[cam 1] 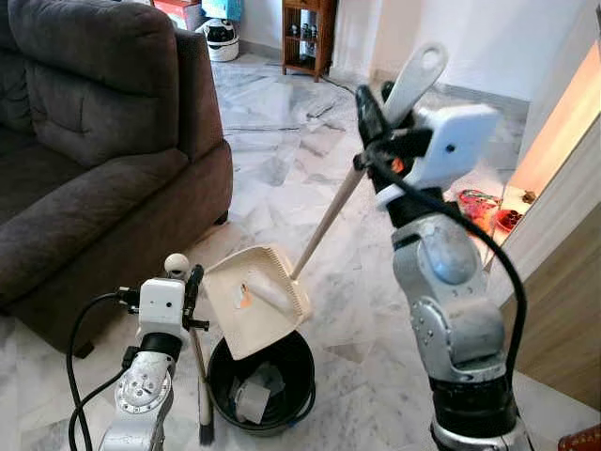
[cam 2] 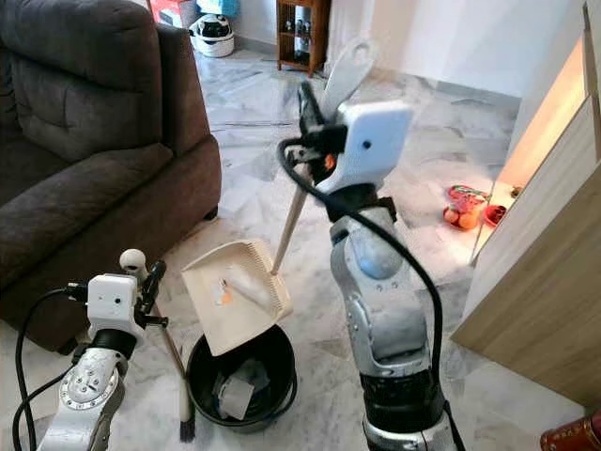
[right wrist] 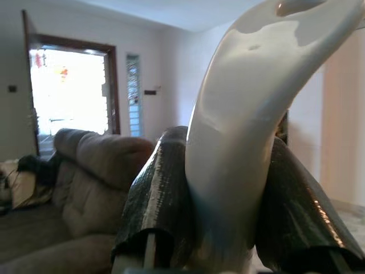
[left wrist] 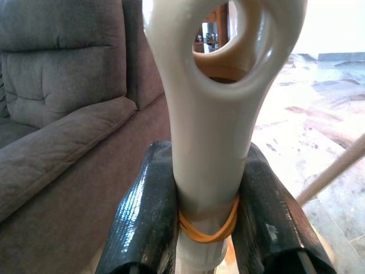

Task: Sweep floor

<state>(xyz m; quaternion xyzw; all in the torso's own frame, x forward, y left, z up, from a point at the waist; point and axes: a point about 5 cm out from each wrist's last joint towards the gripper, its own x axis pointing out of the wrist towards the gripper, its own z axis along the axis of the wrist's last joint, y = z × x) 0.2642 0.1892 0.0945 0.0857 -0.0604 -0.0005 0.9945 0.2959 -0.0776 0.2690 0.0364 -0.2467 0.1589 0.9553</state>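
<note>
Because the cream plastic long-handled dustpan (cam 1: 255, 299) hangs tilted above the round black bin (cam 1: 261, 383), debris may fall outside the rim. The right gripper (cam 1: 376, 122) clamps its handle; the left gripper (cam 1: 192, 291) clamps the cream broom handle (left wrist: 214, 148).

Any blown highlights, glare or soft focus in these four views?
Left eye view: the lit opening by the pale wooden cabinet is overexposed; the glossy marble floor carries reflections. Right wrist view: the bright window is blown out, and the cream dustpan handle between the right gripper fingers is soft. Left wrist view: the cream broom handle in the left gripper looks sharp; the floor behind is blurred.
</note>
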